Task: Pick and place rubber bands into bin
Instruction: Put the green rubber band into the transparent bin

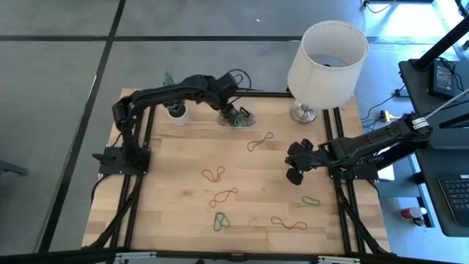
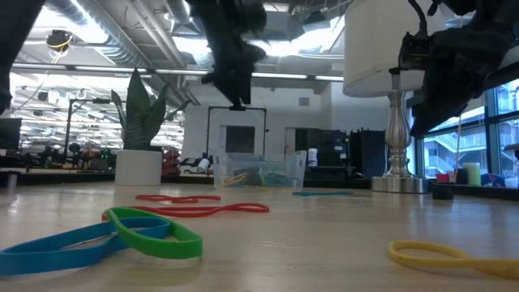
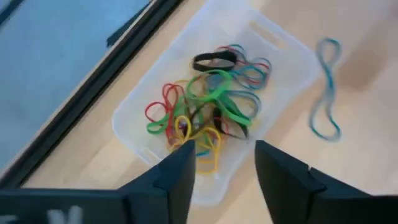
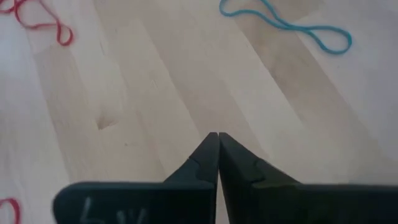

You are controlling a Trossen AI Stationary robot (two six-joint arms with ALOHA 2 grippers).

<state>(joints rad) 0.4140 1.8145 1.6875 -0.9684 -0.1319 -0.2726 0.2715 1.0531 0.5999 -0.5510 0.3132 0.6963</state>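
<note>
Left gripper (image 3: pixel 224 171) agape above bin (image 3: pixel 283 46)

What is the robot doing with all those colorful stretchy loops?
It is tidying rubber bands into the clear bin. The left gripper hangs right above the bin with its fingers open and nothing between them; a tangle of bands already lies inside. The right gripper waits shut above bare table, holding nothing. Several more bands, such as a red one, lie scattered on the table.
</note>
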